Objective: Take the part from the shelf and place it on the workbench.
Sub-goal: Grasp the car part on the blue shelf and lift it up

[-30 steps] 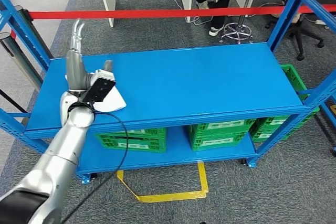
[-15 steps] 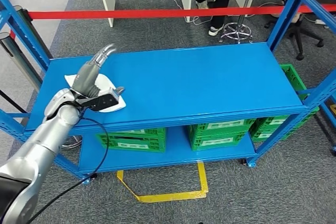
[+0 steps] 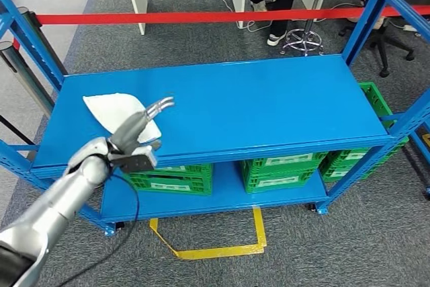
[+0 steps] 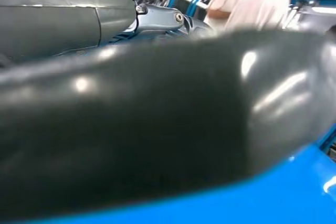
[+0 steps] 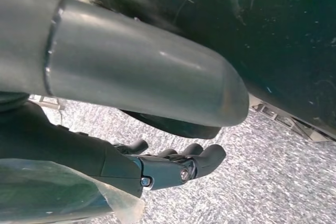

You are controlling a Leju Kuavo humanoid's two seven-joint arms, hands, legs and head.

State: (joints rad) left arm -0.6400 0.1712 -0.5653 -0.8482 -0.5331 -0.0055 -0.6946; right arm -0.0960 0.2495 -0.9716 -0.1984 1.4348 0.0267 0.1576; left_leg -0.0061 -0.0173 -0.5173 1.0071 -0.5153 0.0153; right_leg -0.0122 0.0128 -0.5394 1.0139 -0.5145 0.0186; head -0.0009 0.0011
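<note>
The part, a flat white pointed piece, lies on the left of the blue shelf top. My left hand hovers at the shelf's front edge, just in front and to the right of the part, with its fingers stretched out to the right and nothing in them. In the left wrist view the thick grey thumb is blurred over the blue shelf. My right hand hangs over grey carpet, its fingers loosely apart and holding nothing.
Green crates sit on the lower shelf level. Blue uprights stand at the shelf's corners. A red barrier tape runs behind, with a stool and a seated person beyond. Yellow floor tape marks the carpet.
My left hand has swung from above the part at the back left down to the shelf's front edge and to the right. The part stays on the shelf.
</note>
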